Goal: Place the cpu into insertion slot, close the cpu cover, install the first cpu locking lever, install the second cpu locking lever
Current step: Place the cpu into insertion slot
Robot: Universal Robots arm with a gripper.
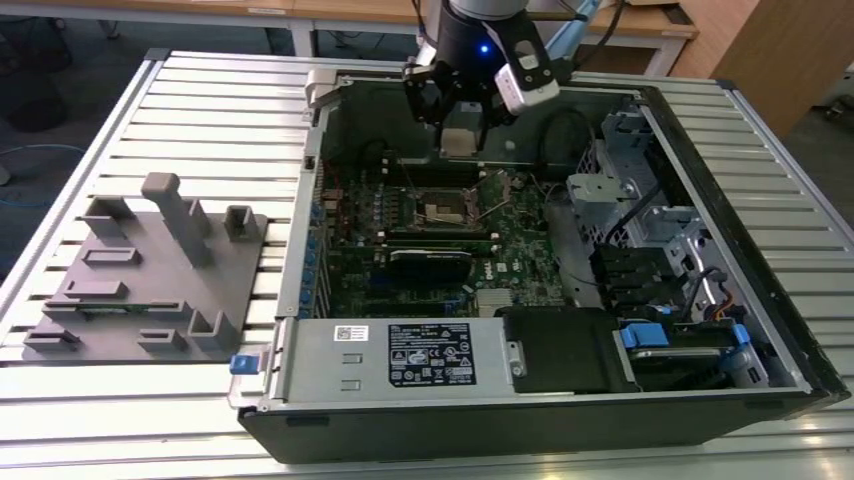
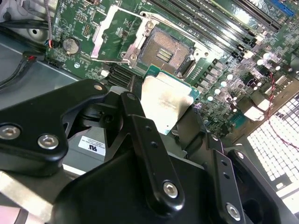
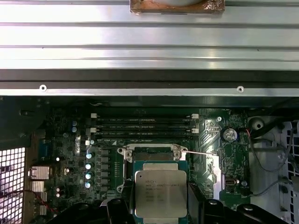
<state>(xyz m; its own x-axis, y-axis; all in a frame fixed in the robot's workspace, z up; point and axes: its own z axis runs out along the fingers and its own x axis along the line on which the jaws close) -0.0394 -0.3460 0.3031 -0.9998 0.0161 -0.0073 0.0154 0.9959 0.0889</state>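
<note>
My gripper (image 1: 458,142) hangs over the back part of the open computer case, shut on the cpu (image 1: 458,139). In both wrist views the cpu (image 2: 164,101) (image 3: 160,192) is a flat silver-grey square clamped between two black fingers (image 2: 134,105), held above the board and not touching it. The insertion slot (image 2: 166,52) (image 3: 150,155) (image 1: 443,208) lies bare just beyond the chip, its dark contact field showing. The cpu cover (image 2: 116,35) (image 3: 212,169) is swung open to one side of the socket. A thin lever wire (image 3: 196,152) runs along the socket's edge.
Long black memory sticks (image 3: 145,124) lie beyond the socket. The case wall (image 1: 310,190), a grey power supply (image 1: 400,355) and drive cages (image 1: 641,210) ring the board. A grey fixture block (image 1: 147,270) sits on the slatted table (image 1: 214,110) at the exterior view's left.
</note>
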